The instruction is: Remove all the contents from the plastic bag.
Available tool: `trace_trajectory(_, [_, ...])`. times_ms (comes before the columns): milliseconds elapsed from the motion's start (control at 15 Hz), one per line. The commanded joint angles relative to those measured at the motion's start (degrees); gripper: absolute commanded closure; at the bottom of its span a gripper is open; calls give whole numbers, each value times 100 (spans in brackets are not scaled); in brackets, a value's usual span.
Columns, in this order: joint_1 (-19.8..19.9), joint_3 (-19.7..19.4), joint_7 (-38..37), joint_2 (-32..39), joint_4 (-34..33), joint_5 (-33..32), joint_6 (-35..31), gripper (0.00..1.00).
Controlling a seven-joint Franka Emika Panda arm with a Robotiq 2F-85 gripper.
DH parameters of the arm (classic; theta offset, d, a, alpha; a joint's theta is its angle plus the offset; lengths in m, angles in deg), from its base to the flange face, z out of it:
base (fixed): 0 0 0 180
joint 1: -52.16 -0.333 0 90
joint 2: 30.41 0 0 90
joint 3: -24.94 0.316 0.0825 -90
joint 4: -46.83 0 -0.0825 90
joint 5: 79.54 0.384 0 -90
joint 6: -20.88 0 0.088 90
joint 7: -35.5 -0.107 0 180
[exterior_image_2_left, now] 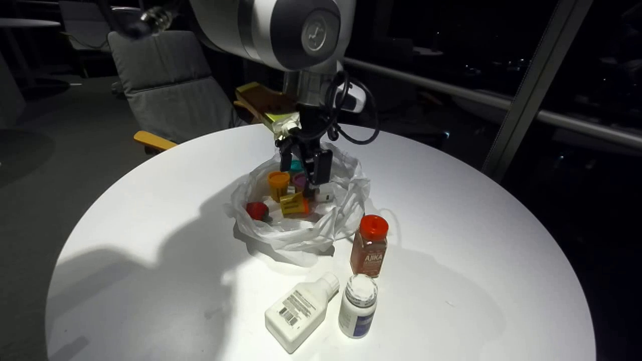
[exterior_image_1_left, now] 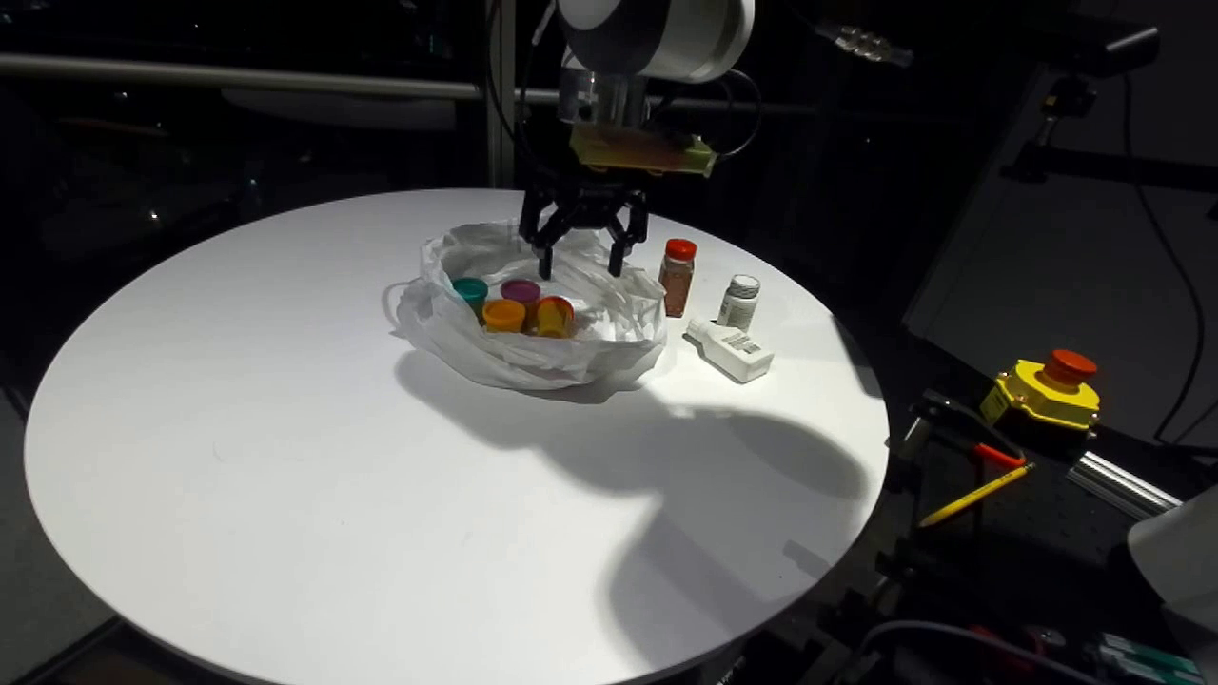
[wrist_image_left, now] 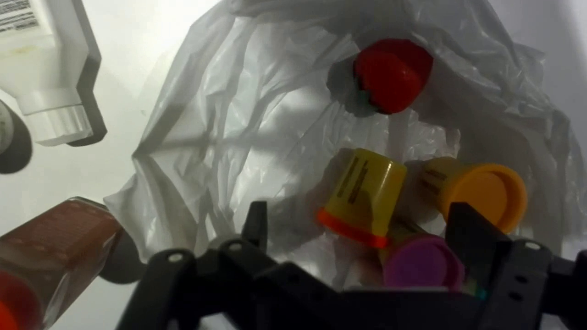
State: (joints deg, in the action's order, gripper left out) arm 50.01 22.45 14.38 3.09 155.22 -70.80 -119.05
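Observation:
The plastic bag (exterior_image_1_left: 609,352) lies spread with its mouth up on the round table. Inside it are an orange-lidded cup (exterior_image_2_left: 278,185), a purple-lidded cup (wrist_image_left: 422,263), a teal-lidded cup (exterior_image_1_left: 470,291) and a yellow cup (wrist_image_left: 367,188) tipped on its side with a red-orange lid. A red strawberry-like piece (wrist_image_left: 394,75) and a small white item (exterior_image_2_left: 325,195) are in there too. Over the bag's mouth, my gripper (exterior_image_1_left: 580,268) points down, open, with nothing held. In the wrist view the yellow cup shows between its fingers, below them.
Outside the bag stand a red-capped brown bottle (exterior_image_2_left: 369,250) and a small white bottle (exterior_image_2_left: 357,308). A flat white bottle (exterior_image_2_left: 301,311) lies beside them. The white table (exterior_image_1_left: 285,495) has a round edge, and a grey chair (exterior_image_2_left: 160,80) stands behind it.

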Motion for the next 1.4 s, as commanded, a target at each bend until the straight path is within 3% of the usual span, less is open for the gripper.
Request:
trace_trajectory(0, [185,180,153,520,-719,382,88,0])
trace_trajectory(467, [177,187,34,1159,-1412,552,347,0])
trace_trajectory(1333, [-140,86,-23,1082,-1538,298,-104,0])
